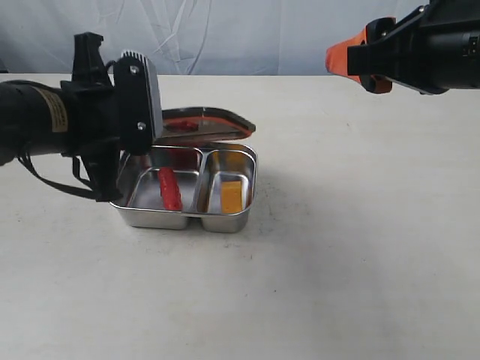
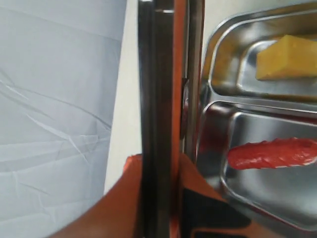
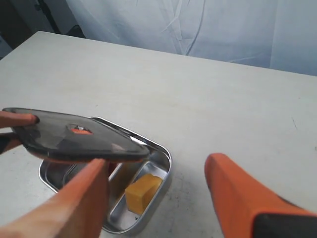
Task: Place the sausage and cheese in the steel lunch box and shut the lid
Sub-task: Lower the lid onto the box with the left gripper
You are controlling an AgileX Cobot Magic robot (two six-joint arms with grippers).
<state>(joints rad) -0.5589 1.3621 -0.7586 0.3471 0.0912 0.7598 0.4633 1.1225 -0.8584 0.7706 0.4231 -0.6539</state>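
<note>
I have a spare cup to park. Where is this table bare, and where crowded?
Bare table lies right of the steel lunch box and in front of it. Crowded: the box's left and back edge, where the left pincer holds the lid tilted over it.

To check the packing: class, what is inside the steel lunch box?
The sausage lies in the larger compartment, the cheese in the smaller. The lid, tilted above the steel lunch box, hides most of the larger compartment from the right wrist view.

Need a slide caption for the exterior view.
Left gripper holds lid tilted over box, sausage and cheese inside; right gripper open, raised.
</note>
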